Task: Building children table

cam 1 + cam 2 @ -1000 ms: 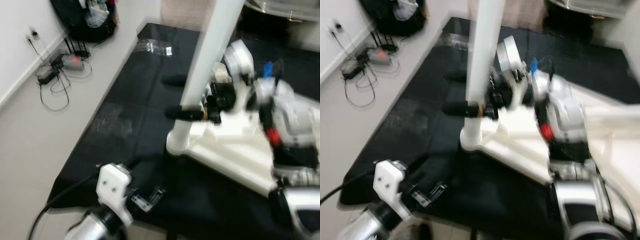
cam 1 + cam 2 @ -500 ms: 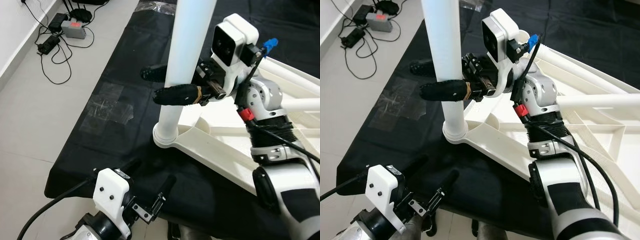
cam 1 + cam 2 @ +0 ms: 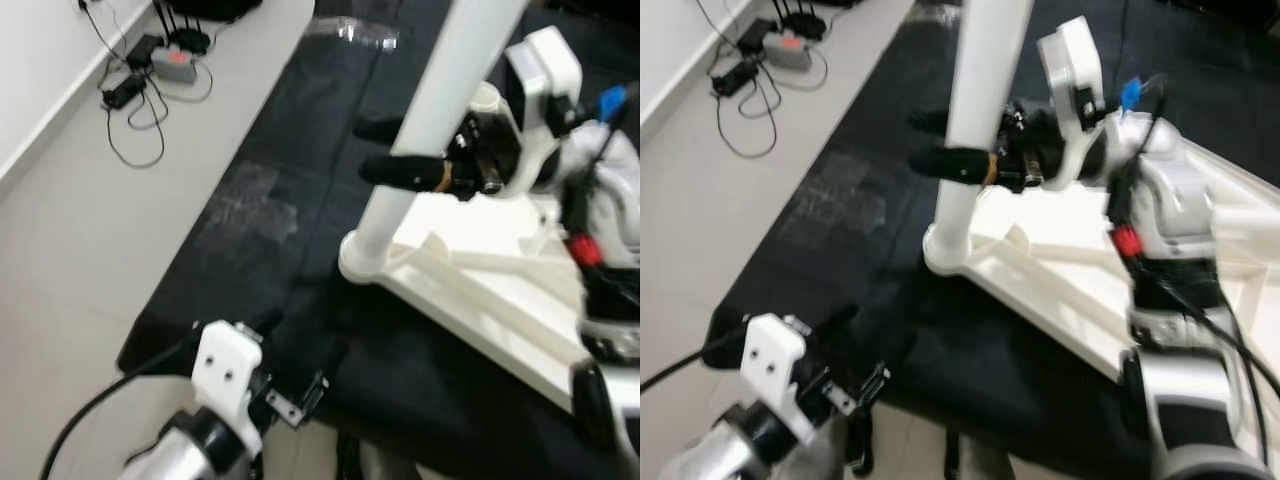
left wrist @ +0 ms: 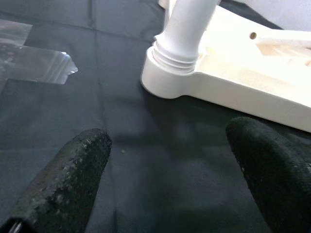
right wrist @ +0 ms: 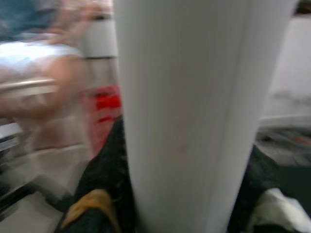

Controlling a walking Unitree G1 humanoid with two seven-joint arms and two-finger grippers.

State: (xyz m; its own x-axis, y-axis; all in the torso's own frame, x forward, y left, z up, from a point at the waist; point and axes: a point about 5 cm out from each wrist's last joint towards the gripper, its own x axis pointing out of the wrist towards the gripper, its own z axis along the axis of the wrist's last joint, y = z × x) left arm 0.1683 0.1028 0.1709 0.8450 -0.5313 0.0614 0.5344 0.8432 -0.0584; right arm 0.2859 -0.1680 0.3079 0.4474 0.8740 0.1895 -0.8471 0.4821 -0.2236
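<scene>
Nearest to us, our left gripper hangs low over the near edge of the black mat, its fingers spread apart with nothing between them. The mat covers a table top above a pale tiled floor, with a clear plastic sheet lying flat on its left part. Beyond the left gripper, the white table frame rests upside down on the mat. A white table leg stands tilted in its corner socket. Our right gripper is clamped on the leg, one finger on each side. At the far left, a power strip and cables lie by the wall
</scene>
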